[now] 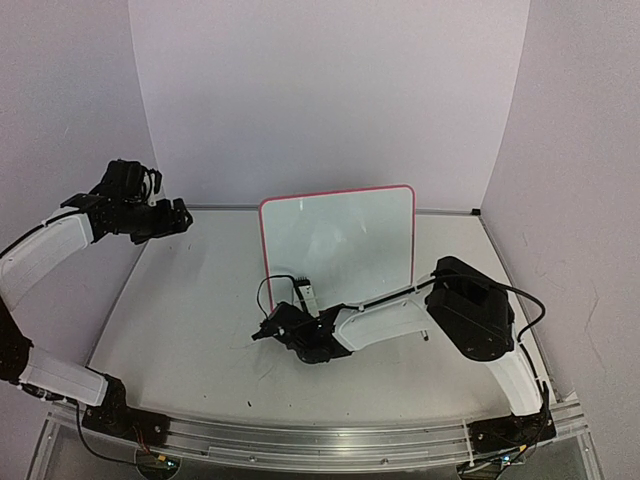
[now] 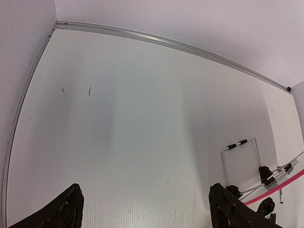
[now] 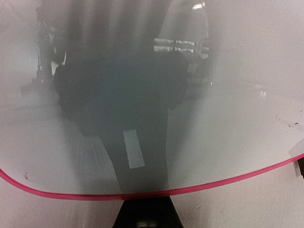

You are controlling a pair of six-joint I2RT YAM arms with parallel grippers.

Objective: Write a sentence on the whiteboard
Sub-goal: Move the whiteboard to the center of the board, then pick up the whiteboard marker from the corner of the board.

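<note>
Right wrist: whiteboard (image 3: 237, 133) cut off; reflections blurred.

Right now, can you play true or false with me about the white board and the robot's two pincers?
1. The whiteboard stands upright on the table. True.
2. The whiteboard is full of words. False: no words show on it.
3. The left pincer is open wide. True.
4. The left pincer is touching the whiteboard. False: it is off to the left, well apart from it.
5. The right pincer is low, near the whiteboard's bottom edge. True.
</note>
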